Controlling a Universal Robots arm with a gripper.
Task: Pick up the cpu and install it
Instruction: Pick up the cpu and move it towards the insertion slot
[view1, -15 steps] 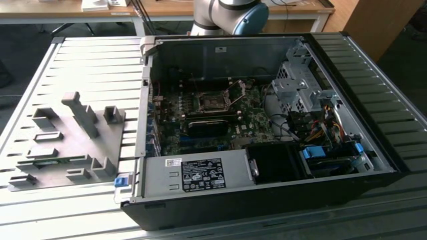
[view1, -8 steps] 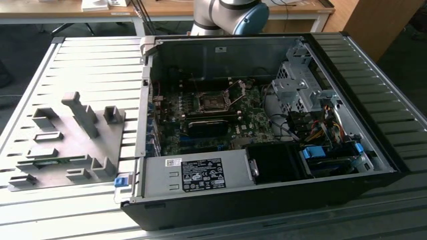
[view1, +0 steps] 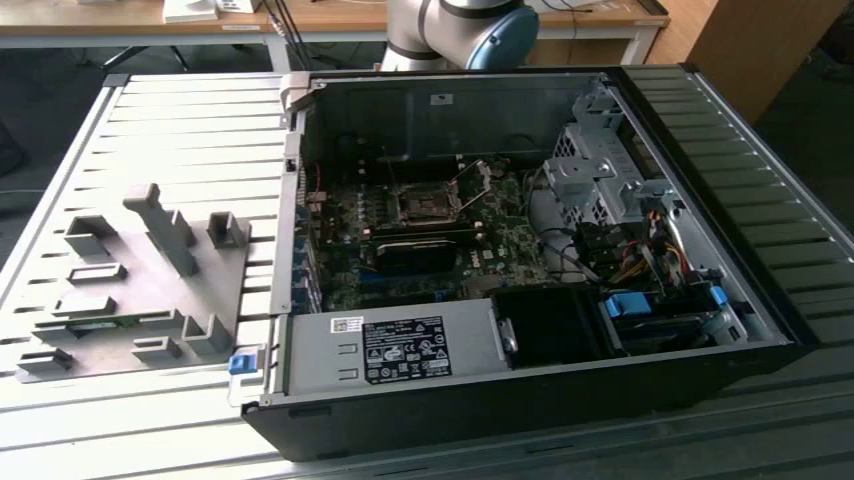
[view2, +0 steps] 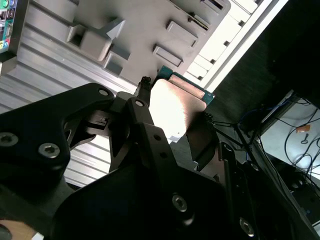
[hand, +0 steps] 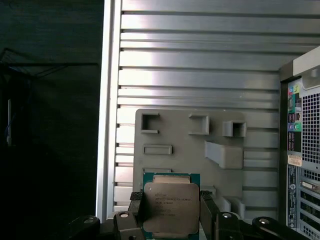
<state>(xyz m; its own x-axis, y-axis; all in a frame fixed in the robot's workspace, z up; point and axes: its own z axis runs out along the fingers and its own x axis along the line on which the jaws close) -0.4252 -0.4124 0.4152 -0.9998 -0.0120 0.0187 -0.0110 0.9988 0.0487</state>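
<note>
The cpu is a flat square chip with a silvery metal top and a thin green rim. My gripper is shut on it, with a black finger against each of two opposite edges. In the second wrist view the cpu sits between the fingertips of the gripper, held well above the grey fixture plate. The dark square socket with its wire lever lies on the motherboard inside the open computer case.
The grey fixture plate with raised blocks lies on the ribbed metal table at the exterior view's left of the case. The arm's base stands behind the case. Cables and drive cages fill the case's right side. The table edge borders dark floor.
</note>
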